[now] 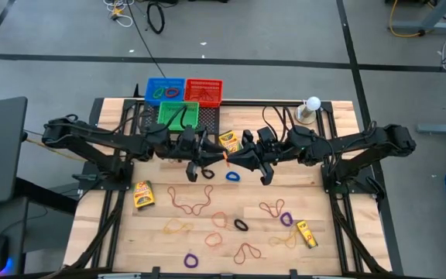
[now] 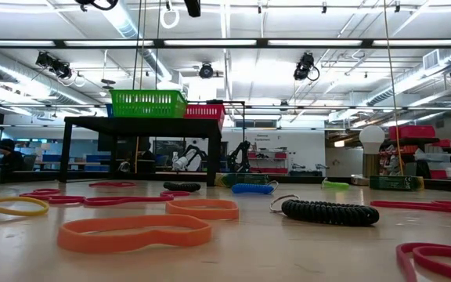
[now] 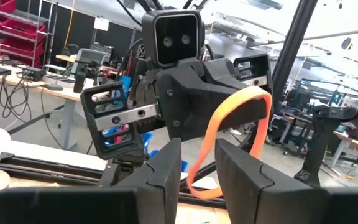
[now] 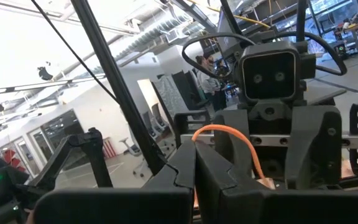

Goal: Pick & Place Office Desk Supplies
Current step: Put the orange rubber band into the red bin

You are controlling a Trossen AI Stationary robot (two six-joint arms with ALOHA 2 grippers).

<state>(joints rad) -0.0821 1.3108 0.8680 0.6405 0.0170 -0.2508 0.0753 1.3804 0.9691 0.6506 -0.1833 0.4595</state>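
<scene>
My two grippers meet nose to nose high over the table's middle. An orange rubber band [image 3: 241, 99] stretches between them. My right gripper [image 4: 195, 152] is shut on it. My left gripper [image 3: 199, 146] stands open, and the band's lower curve runs down through the gap between its fingers. In the high view the band [image 1: 224, 157] shows as a small orange spot between the left gripper [image 1: 214, 160] and the right gripper [image 1: 235, 160]. Several other rubber bands [image 1: 196, 201] and yellow crayon boxes [image 1: 142, 194] lie flat on the table below. My right gripper pinches the orange band between its two shut fingers, where the band comes out at their tips [image 4: 195, 134]. The fingers come roughly level from the table's right. The loop arcs out beyond them, clear of the table. My left gripper has the loop's lower part [image 3: 194, 183] between its fingers; whether it touches, I cannot tell.
Blue [image 1: 165, 89], red [image 1: 204, 91] and green [image 1: 178, 115] bins sit on a black stand at the far edge. A white ball on a base [image 1: 310, 108] stands at the far right. More crayon boxes [image 1: 307, 232] [image 1: 228, 141] lie on the table. Bands [image 2: 135, 231] cover the near half.
</scene>
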